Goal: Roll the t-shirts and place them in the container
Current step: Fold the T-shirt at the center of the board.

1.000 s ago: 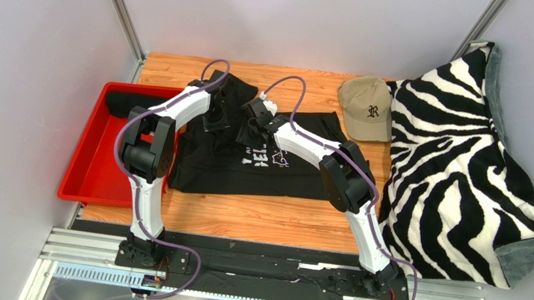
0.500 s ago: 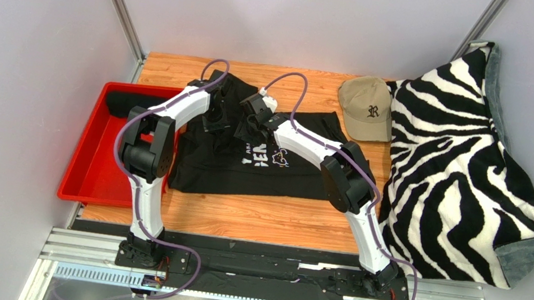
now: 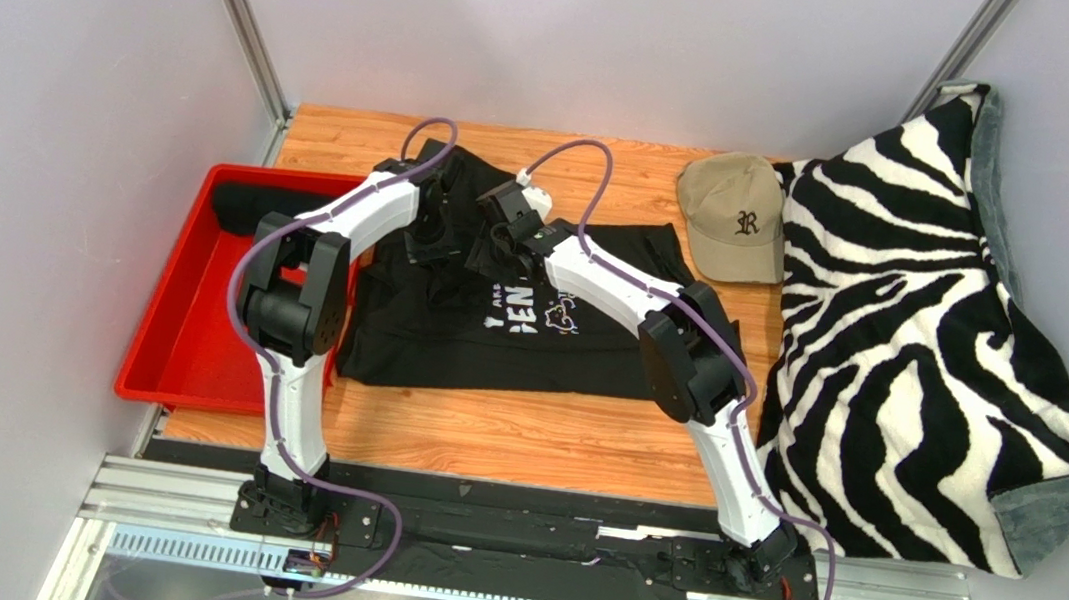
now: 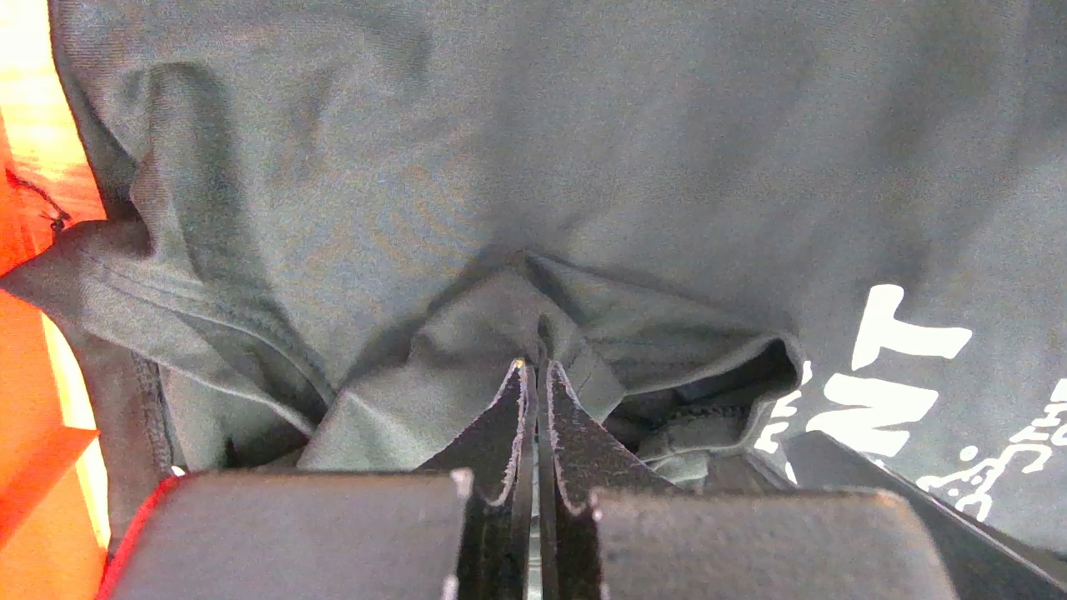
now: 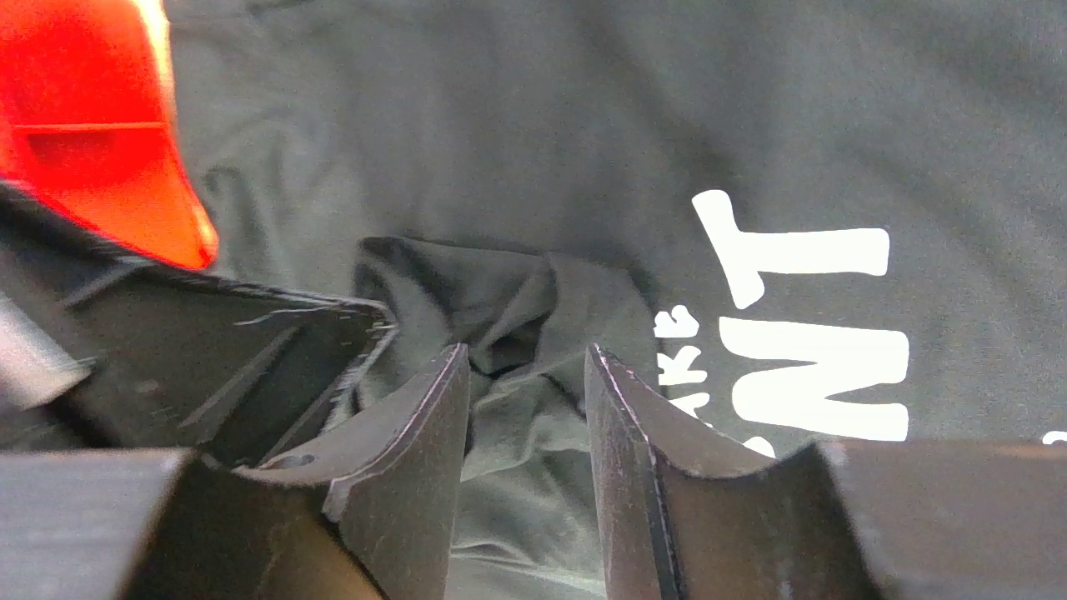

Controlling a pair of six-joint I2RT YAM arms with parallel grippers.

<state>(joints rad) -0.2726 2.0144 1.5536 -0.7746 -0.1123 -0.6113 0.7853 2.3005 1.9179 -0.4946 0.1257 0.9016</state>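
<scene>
Though rumpled, t-shirt [image 3: 489, 356] long axis left-right.

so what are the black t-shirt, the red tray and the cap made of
t-shirt: soft matte knit, likely cotton jersey; it creases and bunches easily, and carries a flat white print.
red tray: probably moulded plastic; stiff walls, even colour, slight sheen.
cap: tan woven cloth, maybe cotton twill; the dark letter looks stitched.

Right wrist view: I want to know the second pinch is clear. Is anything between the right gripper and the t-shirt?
Nothing visible. The right gripper has its jaws open, straddling a raised fold of the black t-shirt. The left gripper, shut on the t-shirt, sits beside it, not between.
</scene>
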